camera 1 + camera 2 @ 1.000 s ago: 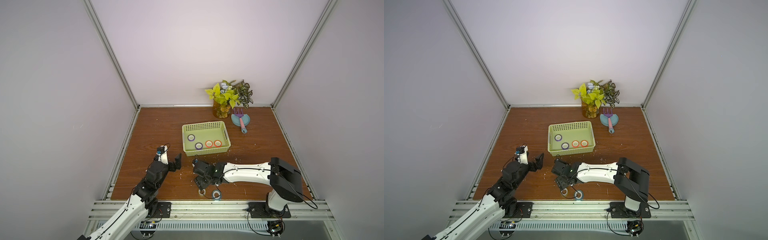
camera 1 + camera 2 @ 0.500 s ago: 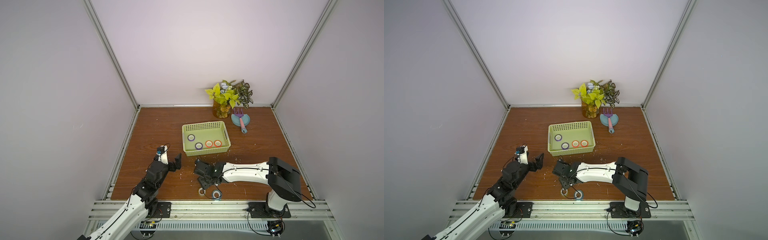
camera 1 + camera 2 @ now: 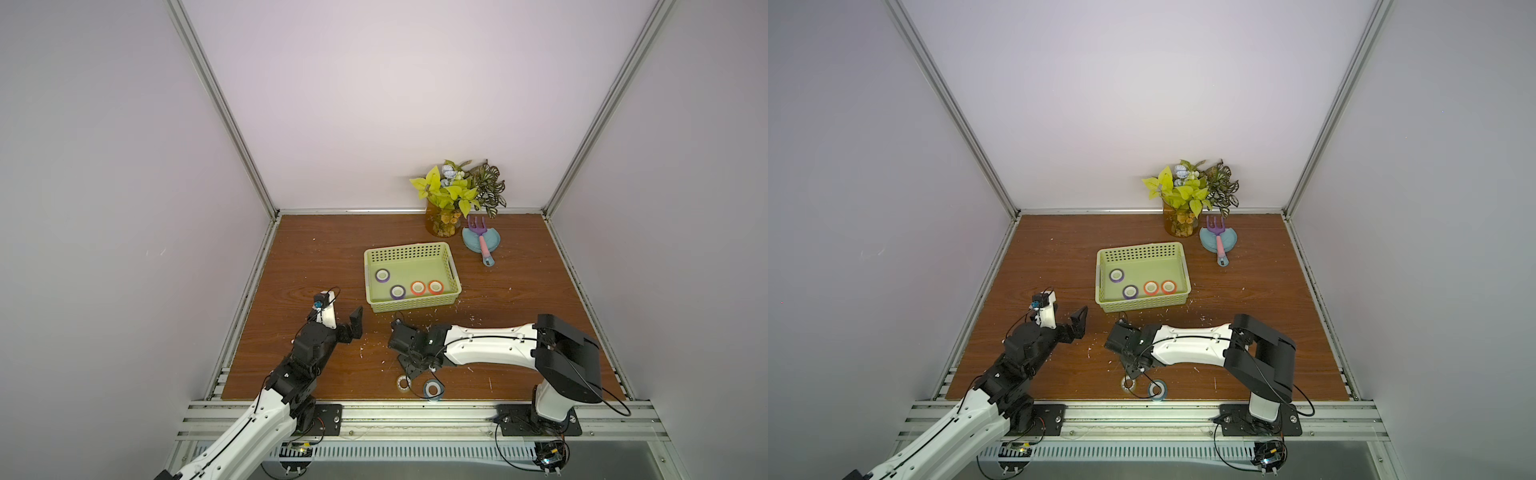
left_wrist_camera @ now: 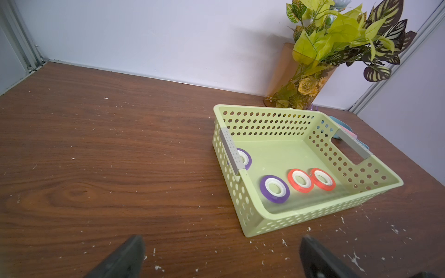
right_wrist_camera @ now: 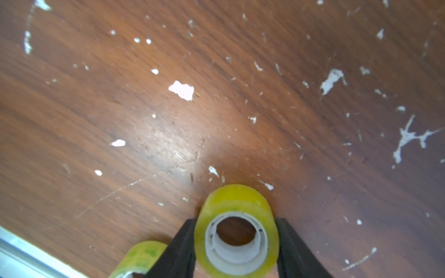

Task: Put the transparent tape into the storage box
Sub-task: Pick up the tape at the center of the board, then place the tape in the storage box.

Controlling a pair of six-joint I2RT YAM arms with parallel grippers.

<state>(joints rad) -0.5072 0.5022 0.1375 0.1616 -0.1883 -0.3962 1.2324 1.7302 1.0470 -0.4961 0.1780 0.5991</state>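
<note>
In the right wrist view the transparent tape (image 5: 236, 199), a yellowish clear roll with a white core, sits between the black fingers of my right gripper (image 5: 236, 223), and both fingers press its sides. In both top views this roll is hidden beneath the right gripper (image 3: 415, 368) (image 3: 1133, 369), low over the table near the front edge. The storage box (image 3: 411, 306) (image 3: 1142, 306) (image 4: 313, 216), a light-green perforated basket, stands mid-table behind it. My left gripper (image 3: 345, 328) (image 3: 1066, 328) (image 4: 221, 255) hovers open and empty, left of the box's near corner.
A second clear roll (image 3: 402, 382) (image 5: 139, 257) and a blue roll (image 3: 433, 390) lie by the front rail beside the right gripper. Two purple rolls (image 3: 397, 291) and two orange rolls (image 3: 426, 287) lie in the box. A vase of plants (image 3: 444, 222) and a blue dish with a rake (image 3: 482, 243) stand at the back.
My right gripper has dropped slightly and shifted to the right and its fingers have closed onto the clear roll. The left arm and the other rolls have not moved.
</note>
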